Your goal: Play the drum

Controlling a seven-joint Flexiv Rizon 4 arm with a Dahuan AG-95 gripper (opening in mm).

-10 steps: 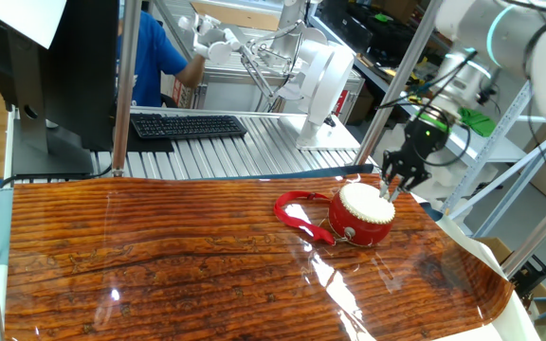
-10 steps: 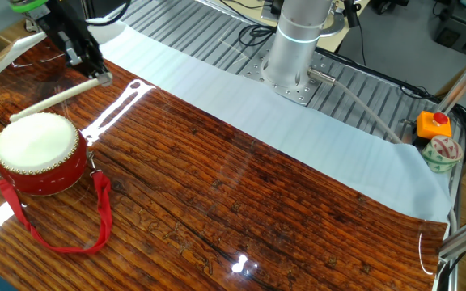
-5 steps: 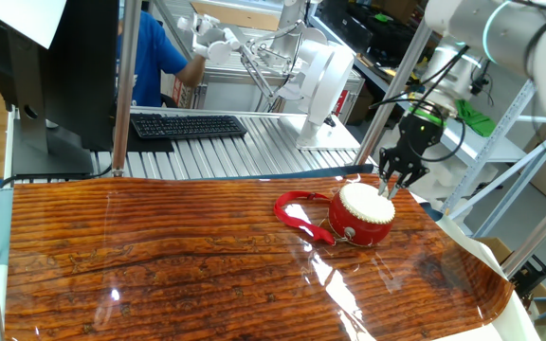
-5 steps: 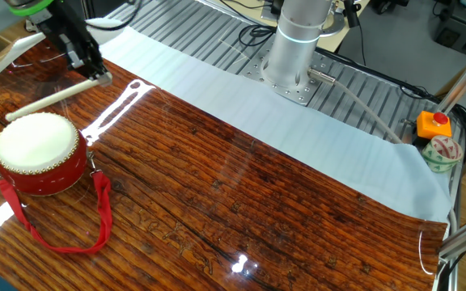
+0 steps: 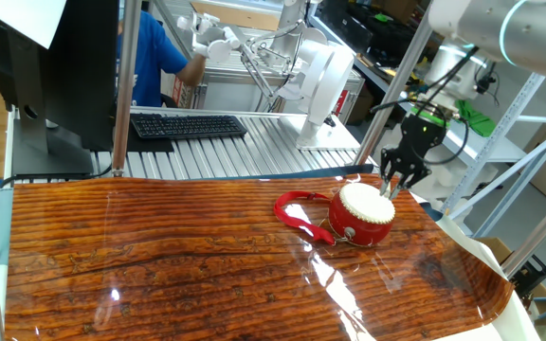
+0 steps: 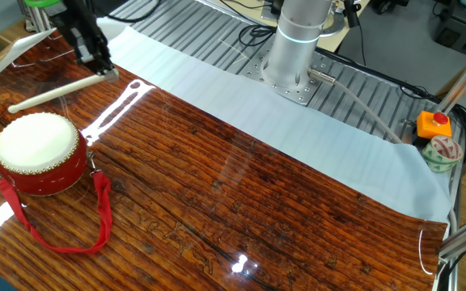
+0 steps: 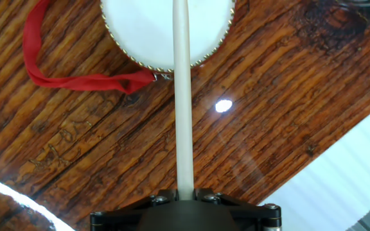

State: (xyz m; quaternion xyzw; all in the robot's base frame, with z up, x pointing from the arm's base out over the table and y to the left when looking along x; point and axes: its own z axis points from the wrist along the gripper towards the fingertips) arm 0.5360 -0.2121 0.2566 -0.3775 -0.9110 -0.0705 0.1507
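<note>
The pincer (image 6: 103,71) was clamped on the butt of a pale drumstick (image 6: 55,91), which slanted out above the drum (image 6: 39,153), its tip raised off the cream head. The drum sat on the wooden table (image 6: 241,202) near the left of the other fixed view, its red ribbon strap (image 6: 63,230) trailing loose. It looked light and hollow (likely to skid under a hard blow), the head taut but thin. I judged the stick best held at its end, as it was, with strokes landing mid-head.
</note>
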